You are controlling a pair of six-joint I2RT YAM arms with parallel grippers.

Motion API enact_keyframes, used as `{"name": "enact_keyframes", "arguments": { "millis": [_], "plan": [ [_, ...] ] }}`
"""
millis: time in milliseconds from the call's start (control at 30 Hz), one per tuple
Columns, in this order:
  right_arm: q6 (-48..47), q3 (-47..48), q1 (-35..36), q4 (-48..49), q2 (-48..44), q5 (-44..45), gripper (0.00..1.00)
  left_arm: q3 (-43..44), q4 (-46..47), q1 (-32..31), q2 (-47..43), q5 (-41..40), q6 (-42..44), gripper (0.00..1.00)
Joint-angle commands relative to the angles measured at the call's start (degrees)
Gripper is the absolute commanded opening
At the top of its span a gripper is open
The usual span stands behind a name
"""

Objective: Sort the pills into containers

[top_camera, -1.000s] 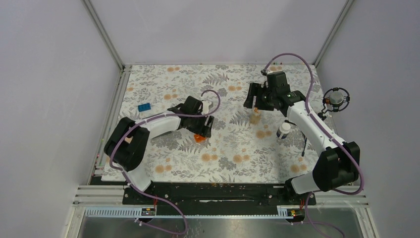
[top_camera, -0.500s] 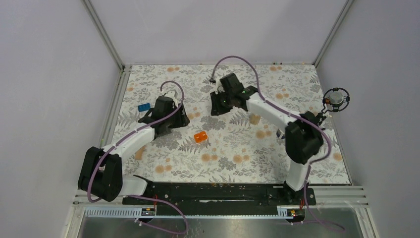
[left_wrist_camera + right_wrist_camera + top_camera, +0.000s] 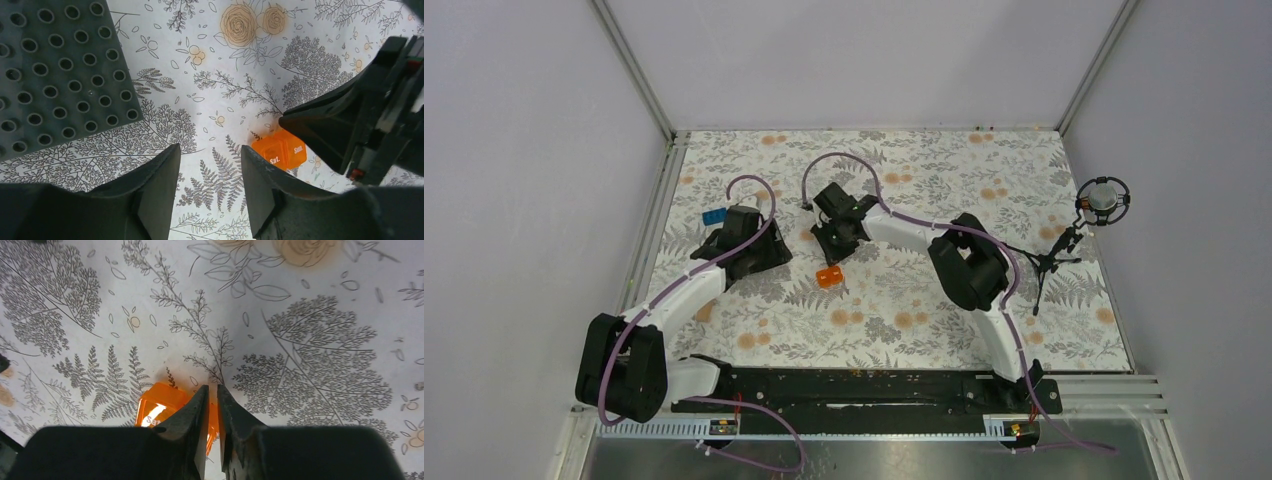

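— Orange hinged-lid box [image 3: 279, 150], marked Sat. and Sun. Both lids look down, and I see no pill in it or on the table [image 3: 904, 300]. Has the sorting begun?

— Hardly, I'd judge. The right pincer [image 3: 212, 395] has its jaws pressed together with only a slit between them and nothing visibly caught. Its tips are right over the box's edge, touching or nearly so; I cannot tell which.

— And the left pincer [image 3: 209, 165]?

— About half open and empty, hanging above the table. The box lies ahead of it and to its right, near but apart. The dark grey studded plate [image 3: 60, 75] is ahead to its left.

— The other containers?

— I can't make them out in any view. The blue brick [image 3: 714, 216] sits just beyond the left pincer, but it is no part of this job.

— So what's left?

— Nearly all of it, by my reckoning: get a lid up, find the pills, drop them in. Not one pill shows anywhere.
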Motion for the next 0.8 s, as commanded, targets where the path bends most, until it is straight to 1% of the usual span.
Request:
{"name": "enact_keyframes", "arguments": {
  "millis": [0, 133, 267, 400, 467, 500, 533, 600, 667, 767],
  "plan": [
    [-3.2, -0.2, 1.5, -1.5, -0.3, 5.4, 0.18, -0.7, 3.1, 0.6, -1.1, 1.1, -0.9, 0.48],
    [-3.9, -6.0, 1.7, -2.3, -4.3, 6.3, 0.18, -1.0, 3.7, 0.9, -1.1, 1.0, -1.5, 0.48],
    [-5.6, -11.3, 1.9, -3.1, -8.3, 1.3, 0.17, -1.2, 4.3, 1.1, -1.0, 1.2, -2.1, 0.47],
    [-3.4, -13.0, 1.8, -3.0, -11.0, 2.5, 0.20, -1.4, 4.4, 1.3, -1.2, 0.9, -2.6, 0.47],
    [-1.9, -12.3, 1.9, -3.6, -12.2, 3.9, 0.31, -1.5, 4.4, 1.4, -1.6, 0.6, -2.9, 0.47],
    [-1.5, -11.8, 1.8, -4.3, -12.8, 4.6, 0.38, -1.6, 4.3, 1.6, -1.8, 0.3, -3.0, 0.47],
    [-1.5, -11.5, 1.9, -4.7, -13.7, 4.7, 0.49, -1.6, 4.1, 1.7, -2.1, -0.1, -3.0, 0.47],
    [-1.6, -12.4, 1.9, -4.9, -15.6, 4.8, 0.61, -1.8, 3.9, 1.9, -3.0, -1.0, -3.1, 0.47],
    [-3.1, -15.0, 2.1, -2.9, -17.9, 4.1, 0.71, -2.1, 3.8, 2.0, -3.9, -2.0, -3.3, 0.47],
    [-6.1, -17.6, 2.9, -0.4, -19.5, 1.6, 0.79, -2.5, 3.4, 2.1, -4.8, -3.9, -3.6, 0.47]
  ]
}}
